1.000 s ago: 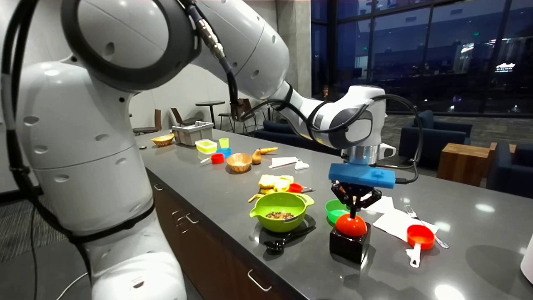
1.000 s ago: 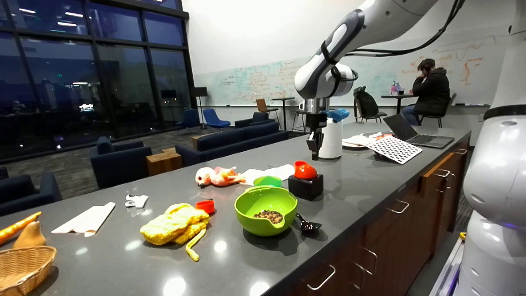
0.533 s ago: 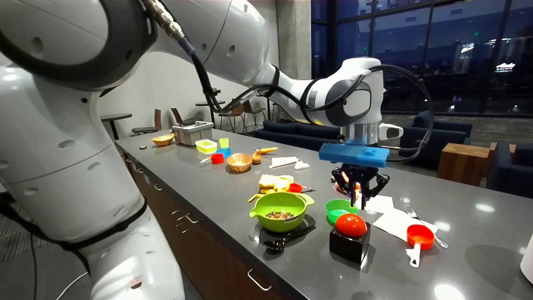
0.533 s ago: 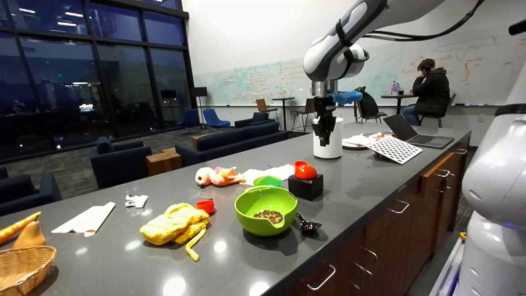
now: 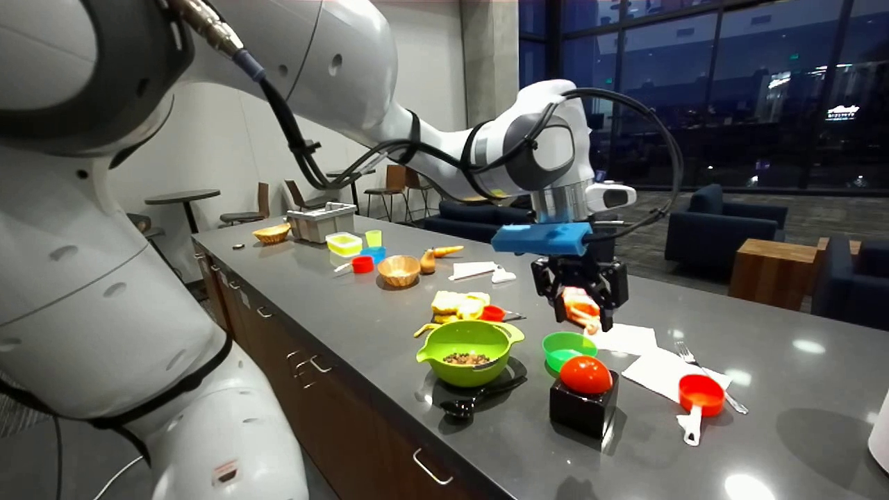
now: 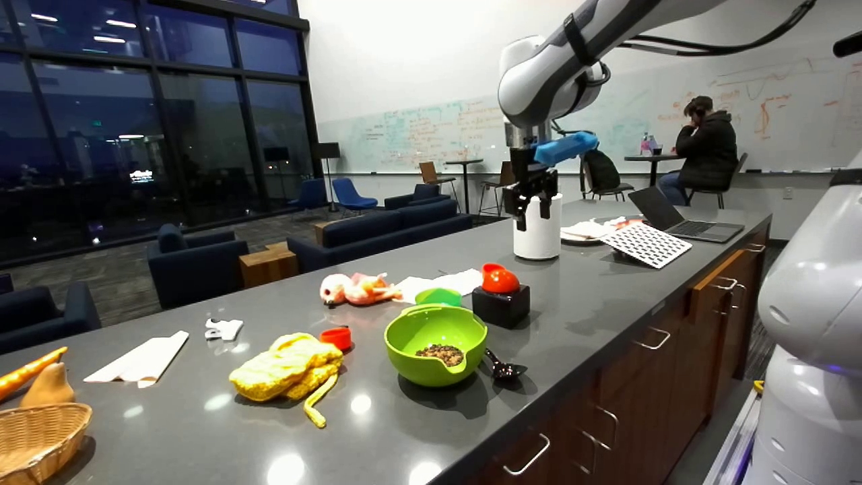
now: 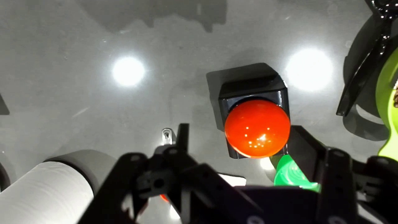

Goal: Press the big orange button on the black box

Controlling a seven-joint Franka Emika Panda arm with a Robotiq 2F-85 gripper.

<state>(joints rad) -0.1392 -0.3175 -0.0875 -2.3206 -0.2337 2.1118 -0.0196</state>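
The big orange button (image 5: pixel 585 375), a glossy red-orange dome, sits on top of the black box (image 5: pixel 578 411) on the grey counter. In the wrist view the button (image 7: pixel 257 129) shows whole from above, with the black box (image 7: pixel 253 88) around and below it. My gripper (image 5: pixel 583 321) hangs in the air above the box's level, apart from the button. Its fingers stand well spread, nothing between them. Seen in an exterior view, the gripper (image 6: pixel 533 221) is higher than the button (image 6: pixel 502 283), in front of the white roll.
A lime-green bowl (image 5: pixel 455 375) and a black spoon (image 5: pixel 458 408) lie to one side of the box. Close by are a green bowl (image 5: pixel 559 365) and a red-orange handled cup (image 5: pixel 701 396). A white roll (image 6: pixel 539 242) stands farther along the counter (image 6: pixel 579 296).
A second ago my gripper was low by the button with its fingers together. Since then it has risen away, turned a little and spread its fingers. The button and box have not moved.
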